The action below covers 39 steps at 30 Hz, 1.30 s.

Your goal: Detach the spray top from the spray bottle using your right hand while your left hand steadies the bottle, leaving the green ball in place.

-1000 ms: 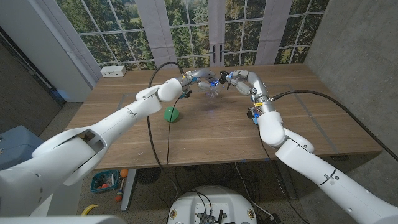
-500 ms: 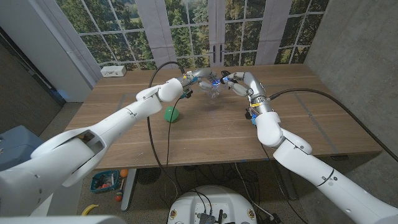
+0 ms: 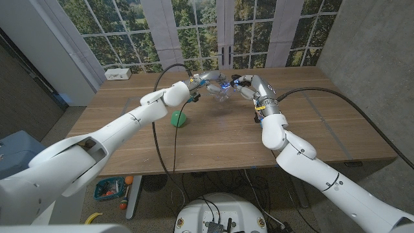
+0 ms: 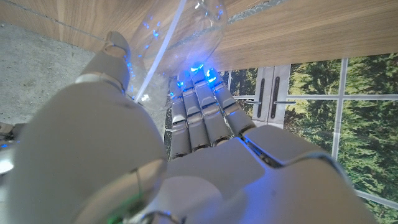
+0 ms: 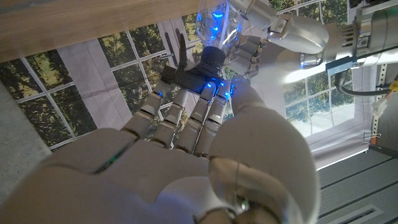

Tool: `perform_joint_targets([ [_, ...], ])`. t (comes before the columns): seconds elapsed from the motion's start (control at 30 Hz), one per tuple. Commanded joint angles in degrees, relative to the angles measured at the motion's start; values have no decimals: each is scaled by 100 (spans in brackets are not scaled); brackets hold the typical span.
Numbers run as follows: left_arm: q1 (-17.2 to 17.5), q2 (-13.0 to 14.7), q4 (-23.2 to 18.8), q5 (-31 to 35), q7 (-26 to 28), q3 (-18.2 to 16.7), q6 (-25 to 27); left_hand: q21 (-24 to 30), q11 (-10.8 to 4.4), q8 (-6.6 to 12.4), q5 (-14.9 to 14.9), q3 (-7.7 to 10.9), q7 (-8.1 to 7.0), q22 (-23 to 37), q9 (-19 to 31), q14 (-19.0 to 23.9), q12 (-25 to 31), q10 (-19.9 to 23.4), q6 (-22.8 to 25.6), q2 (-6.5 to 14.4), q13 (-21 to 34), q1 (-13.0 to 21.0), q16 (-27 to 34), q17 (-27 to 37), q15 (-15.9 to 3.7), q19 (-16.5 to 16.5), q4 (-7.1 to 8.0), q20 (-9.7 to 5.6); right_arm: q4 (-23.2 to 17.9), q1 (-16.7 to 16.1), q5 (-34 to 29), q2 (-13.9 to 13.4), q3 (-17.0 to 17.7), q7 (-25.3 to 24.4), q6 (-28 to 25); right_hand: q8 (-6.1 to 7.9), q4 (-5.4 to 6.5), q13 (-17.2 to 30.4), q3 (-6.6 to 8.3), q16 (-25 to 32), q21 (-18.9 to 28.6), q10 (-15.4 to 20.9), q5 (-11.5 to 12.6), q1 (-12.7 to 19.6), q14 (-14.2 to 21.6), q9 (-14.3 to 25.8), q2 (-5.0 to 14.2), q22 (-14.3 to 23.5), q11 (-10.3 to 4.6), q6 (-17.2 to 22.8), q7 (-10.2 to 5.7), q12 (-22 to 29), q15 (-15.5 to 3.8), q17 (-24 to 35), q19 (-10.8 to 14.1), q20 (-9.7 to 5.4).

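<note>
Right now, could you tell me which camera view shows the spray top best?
The right wrist view: the black spray top sits clearly at the right hand's fingertips. The head view shows it tiny; the left wrist view gives mainly the clear spray bottle.

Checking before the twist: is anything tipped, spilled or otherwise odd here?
Nothing stands out. The left hand holds the clear bottle, the right hand grips its black spray top, and the green ball sits apart on the table. No spill shows.

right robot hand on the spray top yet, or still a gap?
Touching. In the right wrist view the right robot hand has its fingers wrapped against the black spray top, with no gap visible. The head view is too small to confirm.
</note>
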Motion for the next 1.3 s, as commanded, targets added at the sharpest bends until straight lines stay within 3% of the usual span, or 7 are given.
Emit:
perform_joint_targets([
  [0.03,43,35,-52,-38,-72,-44,-180,50,-1441,777,44,20,-785,10,607,115,1,1499,823,1301,1930,1269,-1,13,-1095,-6,14,-16,107,341,-417,251,-256,106,-1274,-138,-47,-90,149,-91,-15,-179,121,169,-67,6,280,12,91,-186,68,-153,-623,-81,-40,-65],
  [0.5,63,52,-40,-22,-128,-68,-257,56,-1443,769,42,16,-789,9,607,107,-16,1505,823,1302,1949,1274,-13,18,-1096,-19,13,-12,328,596,-101,413,-204,-6,-1705,-548,-52,-238,216,-82,148,-727,292,203,8,7,366,36,167,-775,0,-442,-548,-129,200,-157],
  [0.73,34,10,33,62,-102,-36,-204,61,-1441,766,39,13,-792,9,609,108,-26,1508,826,1303,1956,1276,-16,22,-1095,-19,14,-24,-303,857,856,-123,37,1280,-2172,-809,35,-311,-148,-366,-21,-1795,335,-320,-674,23,-26,19,701,-2145,486,-553,55,-122,-340,388],
  [0.83,22,-11,66,73,-84,-34,-158,63,-1445,765,37,11,-803,9,609,108,-31,1510,829,1303,1961,1277,-18,23,-1096,-24,14,-23,-447,877,1360,-323,226,1606,-2014,-732,-171,-281,243,-390,-33,-1865,644,201,-649,20,330,20,506,-2228,435,-472,-70,-148,-377,281],
  [1.0,2,-51,155,94,-17,-20,-136,66,-1442,766,35,8,-813,9,617,108,-39,1509,824,1304,1967,1279,-21,26,-1095,-26,15,-24,-597,995,1999,-593,357,1975,-1869,-699,-142,-270,425,-374,-22,-1810,870,319,-442,15,374,13,331,-2217,347,-420,-136,-198,-349,262],
  [1.1,-20,-50,181,74,-58,-3,-148,69,-1445,759,33,7,-803,9,613,105,-44,1516,819,1303,1965,1280,-25,26,-1096,-25,14,-26,-566,978,2048,-617,300,1725,-1639,-642,14,-254,367,-263,22,-1712,950,137,-314,14,412,17,275,-2103,256,-365,-262,-111,-260,103],
  [1.3,-14,-14,172,8,-123,5,-281,74,-1448,760,30,4,-804,9,614,107,-50,1520,827,1304,1973,1281,-26,29,-1096,-25,15,-27,-175,957,1081,-274,-309,334,-1371,-619,-130,-229,288,-57,176,-1692,933,293,-128,13,284,29,130,-2036,115,-344,-488,34,59,-113],
])
